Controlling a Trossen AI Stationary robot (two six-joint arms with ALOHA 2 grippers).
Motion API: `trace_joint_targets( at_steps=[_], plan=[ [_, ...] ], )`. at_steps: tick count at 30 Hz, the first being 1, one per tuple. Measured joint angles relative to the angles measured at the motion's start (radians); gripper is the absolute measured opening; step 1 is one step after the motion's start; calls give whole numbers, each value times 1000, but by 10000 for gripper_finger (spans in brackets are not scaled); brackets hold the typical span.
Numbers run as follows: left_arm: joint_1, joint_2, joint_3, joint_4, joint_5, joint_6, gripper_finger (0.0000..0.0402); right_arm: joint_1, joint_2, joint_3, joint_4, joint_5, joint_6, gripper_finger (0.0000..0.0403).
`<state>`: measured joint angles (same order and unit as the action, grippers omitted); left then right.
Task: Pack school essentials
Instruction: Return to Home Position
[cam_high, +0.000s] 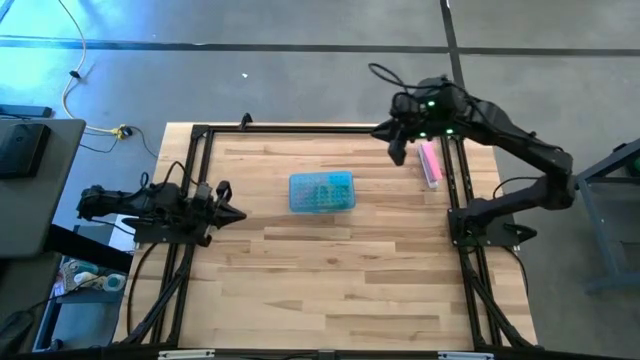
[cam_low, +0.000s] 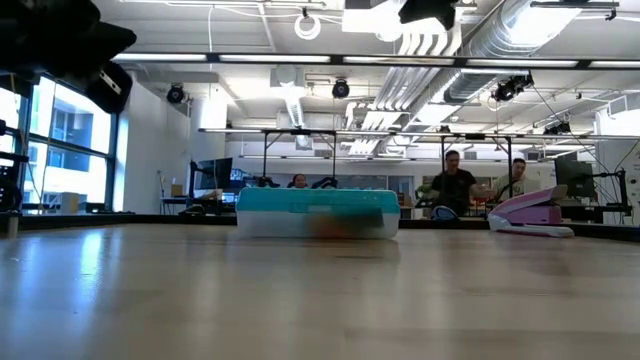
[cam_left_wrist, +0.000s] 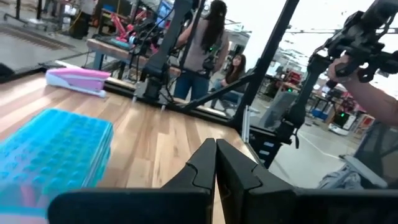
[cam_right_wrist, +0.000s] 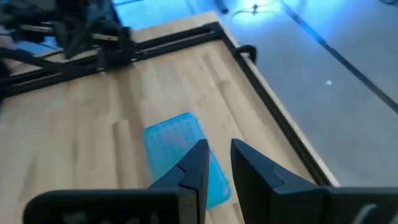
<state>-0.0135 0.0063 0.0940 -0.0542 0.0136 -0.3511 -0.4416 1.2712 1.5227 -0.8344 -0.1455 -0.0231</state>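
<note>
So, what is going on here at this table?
Neither arm holds anything at this moment. The blue box lies closed in the middle of the table. The left arm sits at the table's left edge, its jaws shut. The right arm is raised near the far right corner, its jaws slightly open, close to a pink bar-shaped item that lies outside the box.

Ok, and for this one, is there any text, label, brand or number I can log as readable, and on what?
None readable.
Blue box: the lid shows only a bumpy pattern, no print.
Pink bar-shaped item: no label visible.
Left hand and right hand: no markings show.
Background room: any signs are too small to read.
</note>
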Motion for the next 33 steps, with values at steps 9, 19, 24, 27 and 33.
trace_joint_targets(
  at_steps=[9, 19, 24, 27, 33],
  plan=[
    [0, -1, 0, 20, -7, -28, 0, -14, -215, -248, 14, -152, -2, 59],
    [0, 0, 0, 21, -25, -91, 3, 63, -551, -672, 330, -163, 158, 59],
    [0, 0, 0, 21, -26, -91, 3, 167, -691, -851, 525, -163, 260, 59],
    [0, 0, 0, 21, -26, -91, 3, 231, -757, -958, 617, -158, 292, 59],
    [0, 0, 0, 21, -26, -91, 3, 327, -840, -1108, 715, -145, 325, 59]
  ],
)
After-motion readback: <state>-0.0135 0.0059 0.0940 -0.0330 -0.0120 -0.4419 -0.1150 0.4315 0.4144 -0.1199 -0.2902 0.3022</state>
